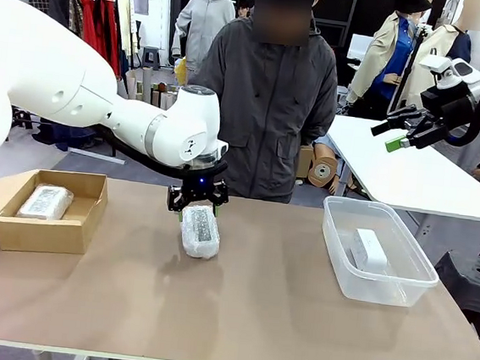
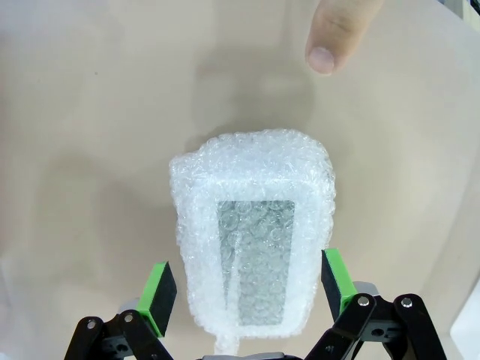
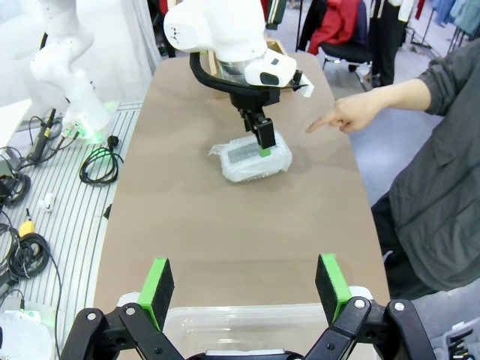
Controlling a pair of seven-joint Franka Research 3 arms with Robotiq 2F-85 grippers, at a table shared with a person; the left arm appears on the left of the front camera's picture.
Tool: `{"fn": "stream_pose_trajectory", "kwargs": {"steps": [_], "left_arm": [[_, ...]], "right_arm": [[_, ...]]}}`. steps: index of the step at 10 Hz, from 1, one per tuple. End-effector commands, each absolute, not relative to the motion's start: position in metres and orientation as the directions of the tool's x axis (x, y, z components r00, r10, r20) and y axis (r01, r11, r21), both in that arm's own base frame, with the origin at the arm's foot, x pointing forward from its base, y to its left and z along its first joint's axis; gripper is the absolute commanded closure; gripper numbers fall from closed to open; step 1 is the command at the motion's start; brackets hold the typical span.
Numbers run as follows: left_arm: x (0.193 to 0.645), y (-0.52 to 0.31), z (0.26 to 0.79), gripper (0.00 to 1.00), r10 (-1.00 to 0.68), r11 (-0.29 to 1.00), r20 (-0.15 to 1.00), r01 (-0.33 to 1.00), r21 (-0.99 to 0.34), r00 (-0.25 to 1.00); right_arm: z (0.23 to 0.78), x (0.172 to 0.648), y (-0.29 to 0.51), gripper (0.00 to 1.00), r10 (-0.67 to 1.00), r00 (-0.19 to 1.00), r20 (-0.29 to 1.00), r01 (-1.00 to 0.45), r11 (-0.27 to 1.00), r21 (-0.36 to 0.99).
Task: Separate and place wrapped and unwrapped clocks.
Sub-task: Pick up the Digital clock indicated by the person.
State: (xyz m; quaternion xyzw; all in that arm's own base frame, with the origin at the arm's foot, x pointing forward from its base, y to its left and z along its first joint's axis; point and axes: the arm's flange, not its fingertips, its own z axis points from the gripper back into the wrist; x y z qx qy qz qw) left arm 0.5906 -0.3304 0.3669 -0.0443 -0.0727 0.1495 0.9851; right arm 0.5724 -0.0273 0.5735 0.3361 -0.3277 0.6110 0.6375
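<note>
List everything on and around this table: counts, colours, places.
table: 1, tan top
cardboard box: 1, brown, open, table's left end
tub: 1, clear plastic, table's right side
wrapped clock on the table: 1, clear bubble wrap over a grey face, mid-table
wrapped clock in the box: 1, same wrap, lying in the cardboard box
unwrapped clock: 1, white, lying in the tub
person's hand: 1, finger pointing toward the mid-table clock
left gripper: 1, black, green pads, open, astride the mid-table clock
right gripper: 1, same colours, open, raised at the right
</note>
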Motion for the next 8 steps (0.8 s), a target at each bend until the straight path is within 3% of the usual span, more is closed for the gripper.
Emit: {"fn": "stream_pose_trajectory", "kwargs": {"steps": [1, 8], "left_arm": [[0.596, -0.337, 0.366, 0.0, 0.328, 0.944, 0.142, -0.321, -0.073, 0.934], [0.598, -0.339, 0.356, 0.0, 0.3, 0.954, 0.114, -0.297, -0.042, 0.947]], "right_arm": [[0.575, 0.573, -0.028, 0.0, 0.557, 0.035, 0.83, -0.999, 0.022, 0.028], [0.575, 0.573, -0.028, 0.0, 0.557, 0.035, 0.83, -0.999, 0.022, 0.028]]}}
